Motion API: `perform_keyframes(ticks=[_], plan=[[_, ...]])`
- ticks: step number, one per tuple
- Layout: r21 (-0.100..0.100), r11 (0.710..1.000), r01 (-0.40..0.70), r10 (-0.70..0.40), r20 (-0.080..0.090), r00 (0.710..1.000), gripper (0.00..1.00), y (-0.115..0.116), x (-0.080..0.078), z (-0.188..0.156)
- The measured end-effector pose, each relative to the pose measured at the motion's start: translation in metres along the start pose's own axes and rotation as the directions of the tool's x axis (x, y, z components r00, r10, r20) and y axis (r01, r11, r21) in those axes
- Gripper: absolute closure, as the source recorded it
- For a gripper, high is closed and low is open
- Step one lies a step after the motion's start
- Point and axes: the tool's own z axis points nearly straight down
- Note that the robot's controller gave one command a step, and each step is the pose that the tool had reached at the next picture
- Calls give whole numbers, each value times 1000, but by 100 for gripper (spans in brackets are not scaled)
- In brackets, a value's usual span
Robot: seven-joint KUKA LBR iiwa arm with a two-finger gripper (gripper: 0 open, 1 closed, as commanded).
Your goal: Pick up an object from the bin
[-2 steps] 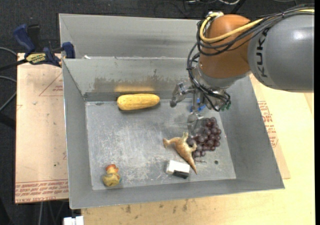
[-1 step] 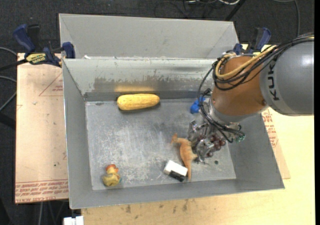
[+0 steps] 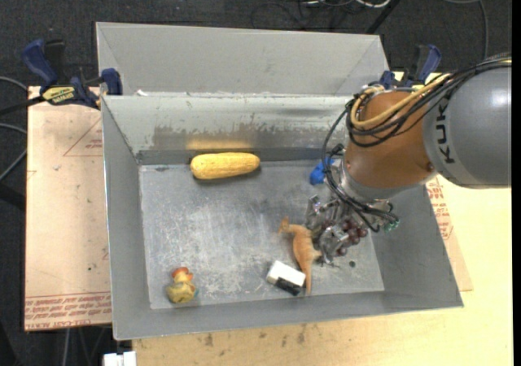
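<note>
Grey metal bin (image 3: pixel 122 218), floor mostly bare w/ a few loose things spread apart. Arm (image 3: pixel 476 132) comes in from the right, orange wrist cover & cables over the bin's right side, claw (image 3: pixel 330 242) down low near the floor in the front-right part. Can't tell whether the claw is released or clenched: its tip is a dark tangle of metal from this angle.

Yellow corn cob (image 3: pixel 225 165) lies lengthwise along the back wall, left of centre, well apart from the claw. Orange toy animal (image 3: pixel 299 247) lies front-right, just beside the claw on its left; touching or not, can't tell. White-and-black block (image 3: pixel 287 276) sits just in front of the orange toy, approx. at its lower end. Small yellow toy (image 3: pixel 181 285) w/ a red spot sits in the front-left corner. Small blue item (image 3: pixel 319 175) shows at the wrist cover's left edge.
</note>
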Motion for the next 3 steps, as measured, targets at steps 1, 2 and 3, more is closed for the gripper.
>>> perform_keyframes(ticks=[1, 2, 3], plan=[[-1, 1000, 23, -23, -3, 1000, 100, 27, -17, -26], [-2, 997, 78, -78, 5, 997, 100, 25, -12, -35], [4, 999, 45, -45, 8, 999, 100, 43, -46, -206]])
